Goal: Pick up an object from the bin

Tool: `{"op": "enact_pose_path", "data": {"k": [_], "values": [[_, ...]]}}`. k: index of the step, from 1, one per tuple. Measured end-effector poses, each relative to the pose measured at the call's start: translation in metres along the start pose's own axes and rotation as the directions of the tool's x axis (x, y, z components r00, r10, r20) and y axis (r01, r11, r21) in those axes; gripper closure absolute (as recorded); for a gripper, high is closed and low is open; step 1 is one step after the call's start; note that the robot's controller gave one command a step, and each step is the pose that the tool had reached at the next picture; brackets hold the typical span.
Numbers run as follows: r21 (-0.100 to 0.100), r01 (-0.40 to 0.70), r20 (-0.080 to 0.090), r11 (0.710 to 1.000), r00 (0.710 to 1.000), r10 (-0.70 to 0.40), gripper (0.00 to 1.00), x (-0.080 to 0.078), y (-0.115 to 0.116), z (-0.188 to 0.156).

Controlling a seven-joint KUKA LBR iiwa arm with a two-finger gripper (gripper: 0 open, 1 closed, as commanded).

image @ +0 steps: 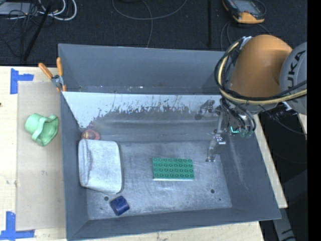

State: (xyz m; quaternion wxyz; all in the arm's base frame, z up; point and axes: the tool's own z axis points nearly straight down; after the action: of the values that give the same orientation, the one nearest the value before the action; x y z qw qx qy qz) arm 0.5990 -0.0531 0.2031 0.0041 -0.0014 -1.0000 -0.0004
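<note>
1. Looking into the grey metal bin (150, 74): green studded plate (173, 168) mid-floor, white folded cloth (100, 165) to its left, small blue block (119, 205) by the near wall.
2. My gripper (213, 152) hangs just right of that plate; how wide it stands, I cannot tell.

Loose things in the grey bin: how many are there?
4: a folded white cloth at the left, a small orange-pink thing just behind it, a blue block near the front, a green studded plate in the middle. The cloth may hide more.
</note>
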Motion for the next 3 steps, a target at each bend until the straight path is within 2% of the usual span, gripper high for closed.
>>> {"op": "enact_pose_path", "data": {"k": [1,2,3], "values": [[0.002,0.139,0.014,0.99,0.99,-0.139,0.0,0.052,-0.002,0.134],[0.003,0.142,0.016,0.99,0.99,-0.142,1.0,0.05,-0.002,0.129],[0.001,0.443,0.003,0.897,0.897,-0.443,1.0,0.125,0.033,0.109]]}}
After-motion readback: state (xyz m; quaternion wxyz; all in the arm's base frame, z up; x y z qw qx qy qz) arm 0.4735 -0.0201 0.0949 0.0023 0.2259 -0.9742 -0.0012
